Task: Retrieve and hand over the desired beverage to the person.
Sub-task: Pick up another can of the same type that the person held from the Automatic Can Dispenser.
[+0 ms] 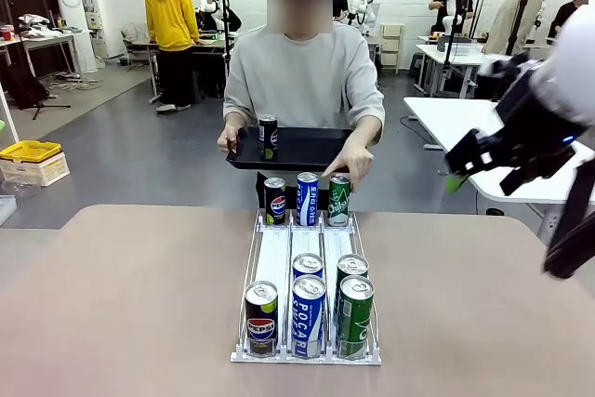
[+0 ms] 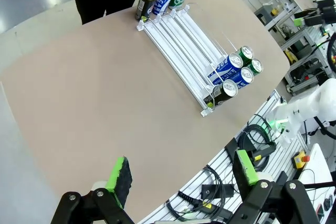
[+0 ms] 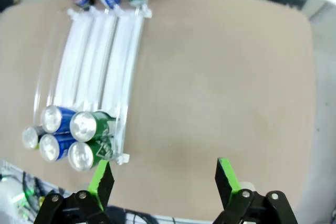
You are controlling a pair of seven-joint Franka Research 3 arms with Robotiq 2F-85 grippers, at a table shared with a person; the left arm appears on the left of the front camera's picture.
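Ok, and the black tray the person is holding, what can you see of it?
The black tray is rectangular with a shallow raised rim, plastic by its look. It is held level, beyond the rack's far end. The person's hand grips one short edge. One black Pepsi can stands upright on it near that hand; the rest is bare.

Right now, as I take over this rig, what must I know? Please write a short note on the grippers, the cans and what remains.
Left gripper: open, empty, above the table edge.
Right gripper: open, empty, above the table beside the rack.
Rack: three cans at the far end, five at the near end.
The person holds a black tray with one Pepsi can on it; their hand points to the far green can.
Done: nothing gripped yet.
Left: probably take a green can and hand it over.
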